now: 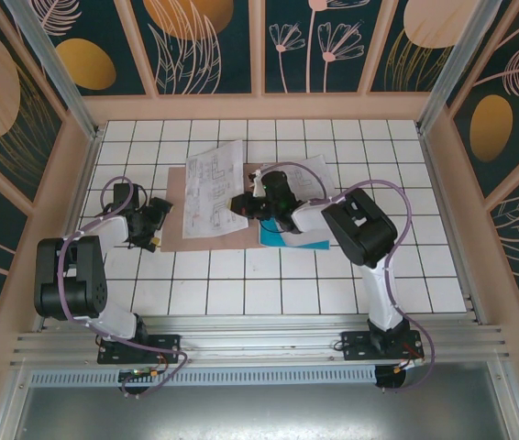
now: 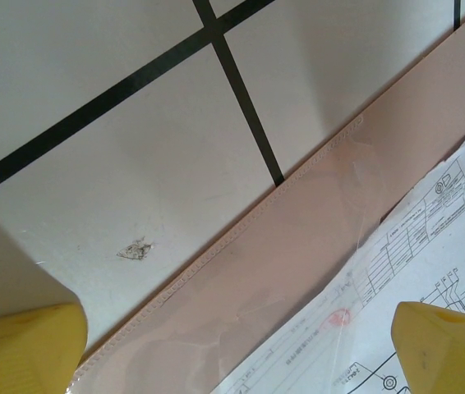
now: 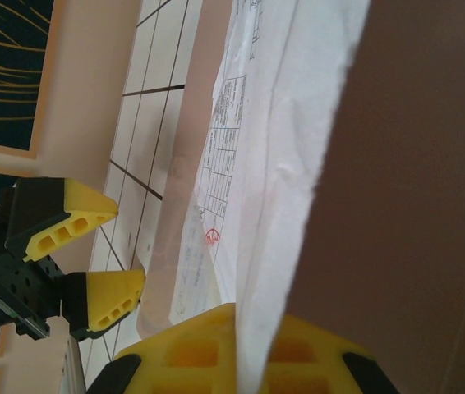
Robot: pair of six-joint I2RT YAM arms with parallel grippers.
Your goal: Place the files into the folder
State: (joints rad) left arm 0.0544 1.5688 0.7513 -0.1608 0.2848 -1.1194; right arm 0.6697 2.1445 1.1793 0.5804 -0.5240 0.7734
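At the left of the top view, the left gripper (image 1: 149, 226) hangs low over the tiled table (image 1: 241, 284) with its claw released and nothing between the fingers. Its wrist view puts one yellow fingertip (image 2: 20, 349) over bare tile and the other over printed paper, so the jaws straddle the left edge of the folder (image 1: 179, 240).

The folder lies flat in the middle of the table. It looks like thin card, light and stiffer than paper, though I'd expect it to bend if lifted by one corner. That stitched-looking left edge seems the sensible place to pin or lift it.

The white sheets (image 1: 212, 188) lie spread on the folder, overhanging its far edge. They are flimsy and slippery against each other, and they will droop and fan out.

Right of centre, the right gripper (image 1: 244, 207) is clenched on the right-hand edge of the white sheets. Its wrist view shows the paper running straight into the yellow pads (image 3: 183, 357).

Lower right of that, the cyan sheet (image 1: 282, 240) lies partly under the arm, off the folder.
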